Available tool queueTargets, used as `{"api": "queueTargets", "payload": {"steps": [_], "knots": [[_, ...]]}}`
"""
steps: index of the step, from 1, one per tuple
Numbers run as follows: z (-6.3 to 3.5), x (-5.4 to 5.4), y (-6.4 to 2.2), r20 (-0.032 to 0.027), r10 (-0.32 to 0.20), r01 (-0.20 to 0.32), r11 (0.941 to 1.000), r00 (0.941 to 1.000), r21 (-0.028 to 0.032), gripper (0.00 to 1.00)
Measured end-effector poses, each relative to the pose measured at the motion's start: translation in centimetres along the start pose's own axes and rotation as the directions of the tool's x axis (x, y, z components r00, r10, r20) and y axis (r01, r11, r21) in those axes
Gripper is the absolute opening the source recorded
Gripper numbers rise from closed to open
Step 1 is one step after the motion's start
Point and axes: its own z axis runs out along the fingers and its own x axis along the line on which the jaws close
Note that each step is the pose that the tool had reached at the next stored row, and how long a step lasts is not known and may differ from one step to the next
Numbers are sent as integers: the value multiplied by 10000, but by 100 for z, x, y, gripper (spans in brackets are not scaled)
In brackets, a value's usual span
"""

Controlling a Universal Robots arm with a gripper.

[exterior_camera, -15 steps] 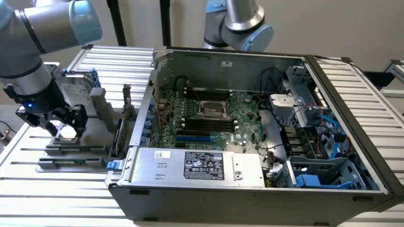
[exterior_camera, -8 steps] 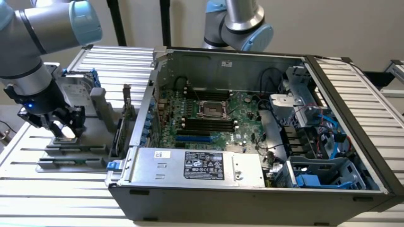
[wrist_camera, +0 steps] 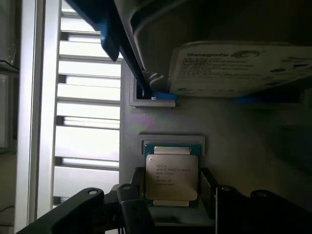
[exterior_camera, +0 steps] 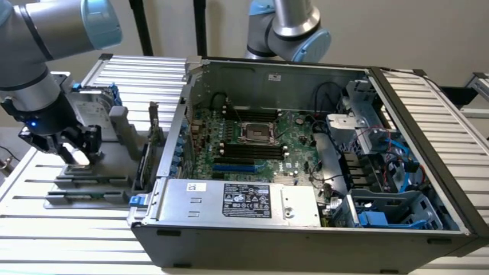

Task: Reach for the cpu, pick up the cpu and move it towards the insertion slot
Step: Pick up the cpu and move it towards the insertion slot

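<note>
Across slatted white table (exterior_camera: 61, 229) in the exterior view, looking at an open computer case (exterior_camera: 267, 71); spotting the insertion slot (exterior_camera: 256, 133) on the board (exterior_camera: 298, 154) inside, silver-framed, dark-centred; finding the gripper (exterior_camera: 79, 157) well apart from it, toward the exterior view's left, reaching down into a grey fixture (exterior_camera: 91, 183) beside the case.

Turning to the wrist view; seeing the cpu (wrist_camera: 171, 178) lying flat in a shallow seat of that fixture, metal lid up, near a hard drive (wrist_camera: 234, 68); noting the jaws standing partly open and straddling the chip, black fingers (wrist_camera: 208, 192) hugging two opposite edges with no gap showing; reading that as clamping on the cpu, apparently not yet raising it.

Judging the step as the pick-up, reaching done, carrying not begun; judging the lift as calling for a straight, level pull clear of the seat, then height enough for clearing the case wall toward the slot.
</note>
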Motion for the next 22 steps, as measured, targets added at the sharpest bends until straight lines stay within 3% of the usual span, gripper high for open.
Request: {"api": "queueTargets", "payload": {"steps": [15, 22], "knots": [[-680, -2, 26, -4, -1, 1, 10000, 10000, 0, 54], [-999, -59, 33, -6, -1, 1, 10000, 10000, 1, 54]]}}
